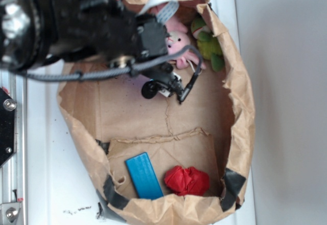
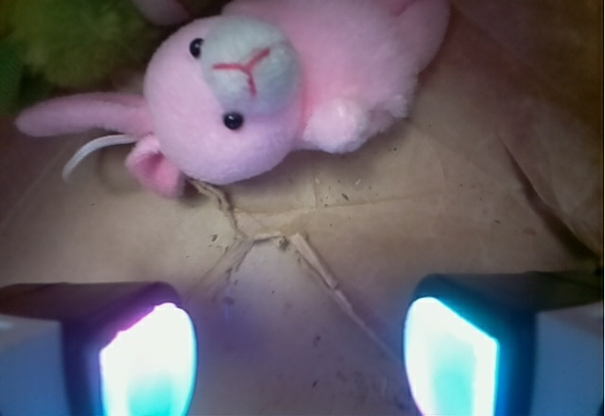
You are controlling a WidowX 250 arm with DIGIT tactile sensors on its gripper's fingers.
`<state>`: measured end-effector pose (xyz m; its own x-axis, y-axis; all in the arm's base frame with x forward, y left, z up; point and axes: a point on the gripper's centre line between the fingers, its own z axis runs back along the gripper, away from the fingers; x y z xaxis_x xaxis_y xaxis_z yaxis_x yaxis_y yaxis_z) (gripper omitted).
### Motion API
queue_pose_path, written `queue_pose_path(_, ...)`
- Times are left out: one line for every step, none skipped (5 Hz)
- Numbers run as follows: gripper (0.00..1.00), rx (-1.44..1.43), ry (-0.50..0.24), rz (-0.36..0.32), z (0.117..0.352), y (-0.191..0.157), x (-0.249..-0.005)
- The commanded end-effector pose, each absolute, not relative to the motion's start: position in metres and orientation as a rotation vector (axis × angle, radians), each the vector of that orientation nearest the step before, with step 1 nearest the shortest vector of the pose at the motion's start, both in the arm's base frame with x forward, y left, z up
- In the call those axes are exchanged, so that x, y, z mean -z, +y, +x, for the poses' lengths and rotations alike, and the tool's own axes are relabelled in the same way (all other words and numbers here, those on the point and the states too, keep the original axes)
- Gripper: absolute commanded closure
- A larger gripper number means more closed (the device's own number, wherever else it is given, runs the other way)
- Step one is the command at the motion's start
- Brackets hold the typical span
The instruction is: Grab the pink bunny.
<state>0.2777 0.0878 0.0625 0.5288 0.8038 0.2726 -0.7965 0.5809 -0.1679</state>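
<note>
Pink bunny point(image 2: 284, 76) lies on paper bag point(image 1: 240, 112) floor at far edge, beside green plush point(image 1: 209, 43). Gripper point(image 2: 301, 350) just short of it, jaws wide apart, holding nothing. Likely light, soft, squashy (fur may slip): pinch across head or torso, not thin ears.

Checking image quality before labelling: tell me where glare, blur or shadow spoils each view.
Wrist view: the fingertips glow blown-out cyan-white, the pink bunny is slightly soft, corners dark. Exterior view: the arm is a dark blur hiding part of the bunny; the paper bag is unevenly lit, its inner right side in shadow.
</note>
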Motion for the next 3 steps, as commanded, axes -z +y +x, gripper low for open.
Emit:
queue_pose_path(0.00,-1.083,-0.368,-0.038,0.2917,0.1262,-0.0890)
queue_pose_path(0.00,-1.137,-0.405,-0.010,0.2958,0.1262,-0.0858)
queue_pose_path(0.00,-1.213,-0.445,0.011,0.3016,0.1290,-0.0828)
